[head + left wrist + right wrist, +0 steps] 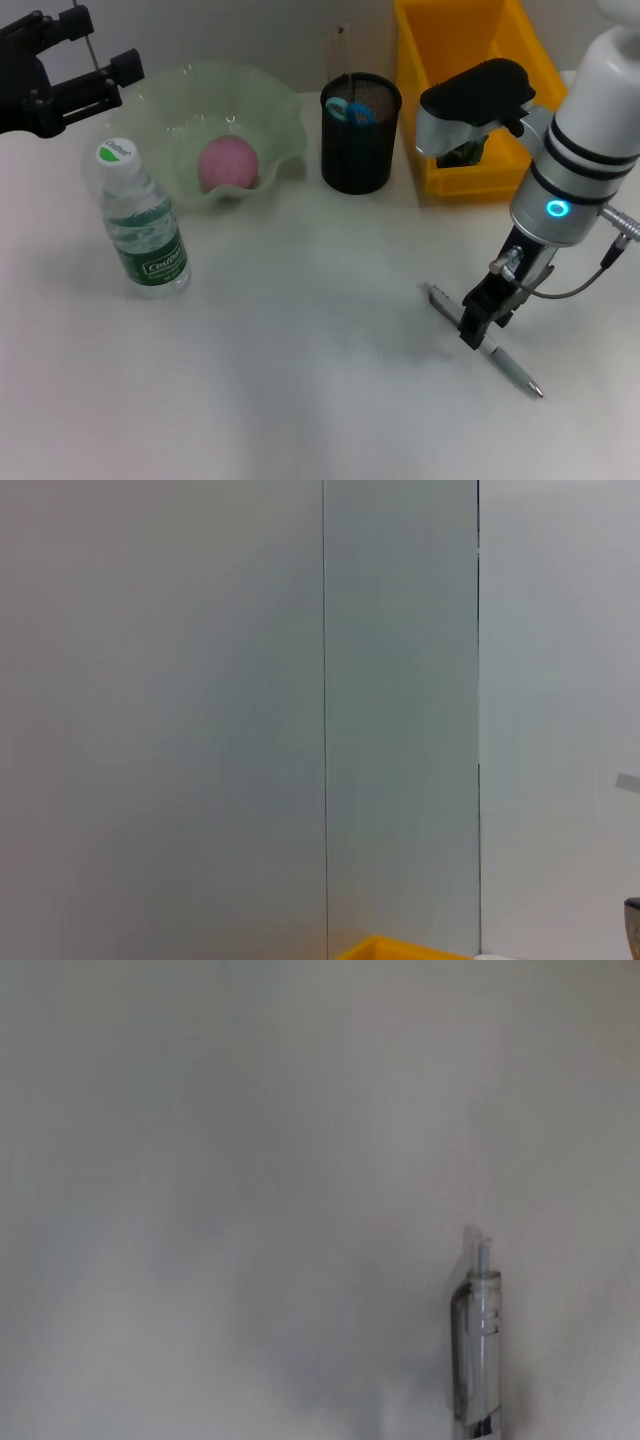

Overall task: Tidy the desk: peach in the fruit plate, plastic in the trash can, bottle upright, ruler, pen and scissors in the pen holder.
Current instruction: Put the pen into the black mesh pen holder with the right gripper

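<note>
R gripper straddles pen mid-barrel on desk, fingers apart; should close squarely. L gripper parked far left, apart.

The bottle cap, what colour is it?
White with a green mark; the bottle cap shows best in the head view.

The right gripper is down low at the near right; the left gripper is raised far left, fingers apart.
</note>
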